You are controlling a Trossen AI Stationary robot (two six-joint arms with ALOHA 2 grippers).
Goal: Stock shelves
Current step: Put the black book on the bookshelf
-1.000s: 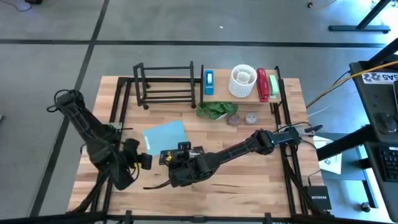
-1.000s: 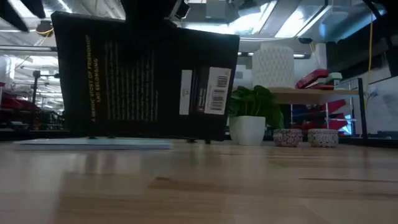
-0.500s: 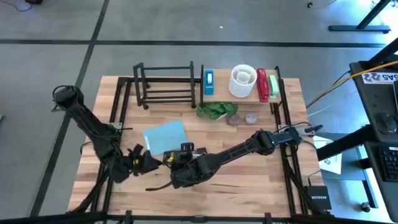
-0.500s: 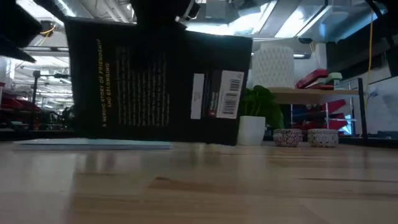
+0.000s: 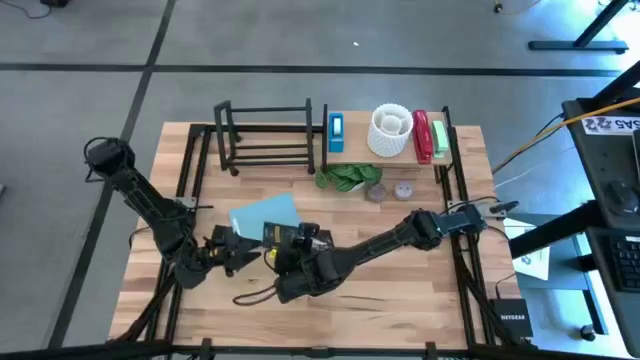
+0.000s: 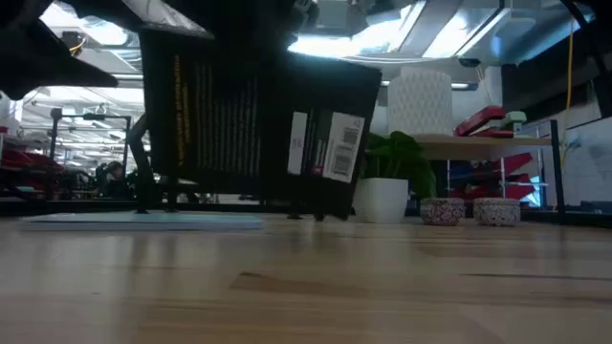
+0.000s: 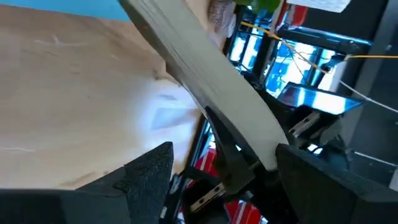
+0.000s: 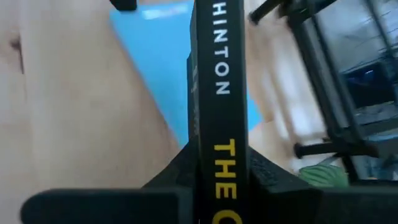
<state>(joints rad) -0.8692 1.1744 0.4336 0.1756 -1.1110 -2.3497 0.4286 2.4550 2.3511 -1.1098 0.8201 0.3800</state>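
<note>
In front of the black rack [image 5: 265, 135], near the middle of the tabletop [image 5: 420, 290], the right pincer [image 5: 283, 240] is closed on a black book [image 6: 258, 129] and holds it on edge, tilted, its lower corner close to the wood. In the right wrist view the two fingers clamp the spine, where yellow and white letters show. The left pincer [image 5: 232, 252] is just beside the book on the side away from the wooden shelf [image 5: 390, 155]; its fingers stand apart with the pale page edges between them, but I cannot tell whether they touch the paper. I judge that the step in hand is the laying of this book flat near the middle of the table, with both pincers on it. The next move calls for a firm grip and a lowering of the book; the thin blue sheet [image 5: 262, 218] lies flat between the book and the rack. The book is a flexible paperback with a matte cover and a barcode label. The rack is thin metal bars; the shelf, light wood, already bears a white textured vase [image 5: 390, 130].
</note>
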